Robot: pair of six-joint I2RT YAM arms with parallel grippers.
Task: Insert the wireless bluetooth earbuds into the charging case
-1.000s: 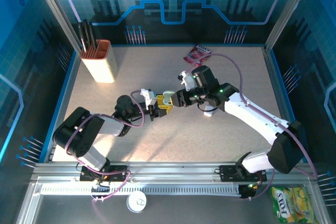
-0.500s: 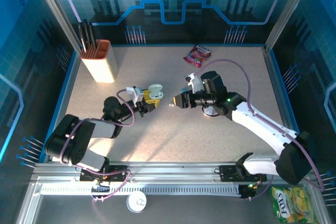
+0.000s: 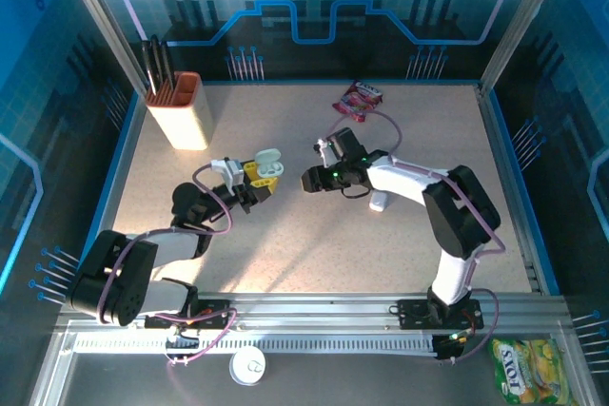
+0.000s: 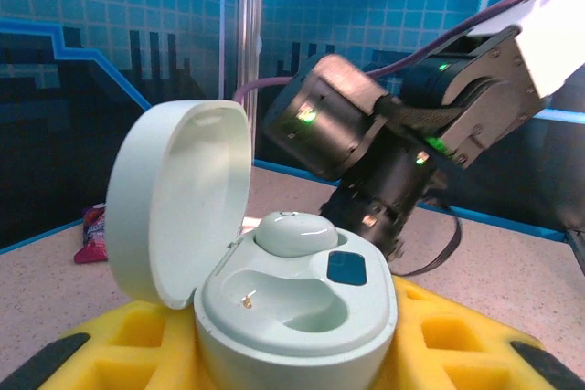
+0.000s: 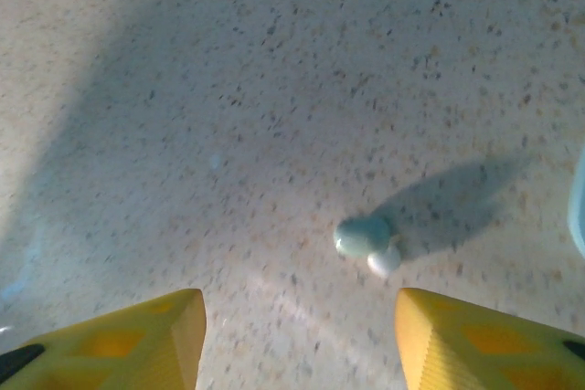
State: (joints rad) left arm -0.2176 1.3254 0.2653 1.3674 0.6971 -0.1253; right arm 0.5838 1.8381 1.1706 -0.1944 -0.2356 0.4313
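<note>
The left arm stretched high and forward, the left gripper (image 3: 257,174) clamped on the open charging case (image 4: 292,317) with a seated earbud (image 4: 294,232) inside. Right of the case, the right gripper (image 5: 302,335) hovered, spread wide and holding nothing, over a loose earbud (image 5: 364,237) on the worktop (image 5: 228,89).

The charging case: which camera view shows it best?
The left wrist view: the charging case is close, its lid open, one earbud seated, the other socket empty. The top external view shows it small, in the left gripper.
</note>
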